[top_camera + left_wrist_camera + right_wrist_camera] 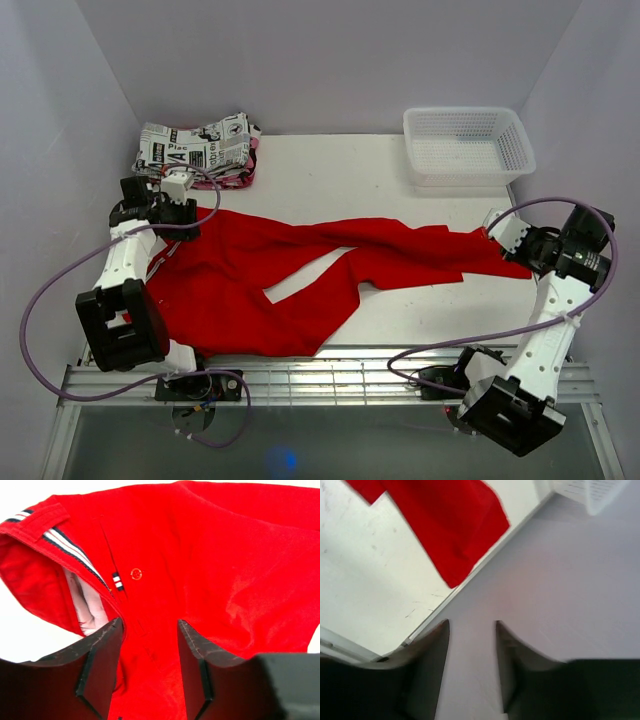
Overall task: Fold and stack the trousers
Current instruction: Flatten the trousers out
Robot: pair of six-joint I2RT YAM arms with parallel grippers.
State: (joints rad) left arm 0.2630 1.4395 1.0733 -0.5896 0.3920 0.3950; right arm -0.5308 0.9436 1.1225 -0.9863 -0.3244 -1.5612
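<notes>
1. Judging by how the trousers [300, 270] lay, I thought the task was only at its beginning. They were spread open across the table [340, 170] with no fold made. The waist was at my left side, and the two legs ran toward my right side.
2. The legs parted in the middle, so a piece of bare table showed between them.
3. A folded newspaper-print garment [195, 148] lay in the far left corner, and a white basket [468, 145] stood in the far right corner. The garment seemed to me the likely place for the stack, but I could not be sure.
4. So all the folding, and then the stacking, was not yet done.
5. My left gripper [150, 627] hung over the waist end. Its jaws stood apart and were not pinched on anything. Red cloth beside the fly filled the gap under them.
6. The button [135, 573] lay just ahead of the left fingertips, and the waistband [55, 535] with its striped lining opened ahead and to the left. I could not tell whether the tips touched the cloth.
7. My right gripper [472, 625] was at the right edge of the table, near the end of the farther leg. Its jaws were apart and held nothing.
8. The leg hem [460, 565] lay ahead of the right fingertips, apart from them. Between the fingers I saw only the grey wall [560, 580].
</notes>
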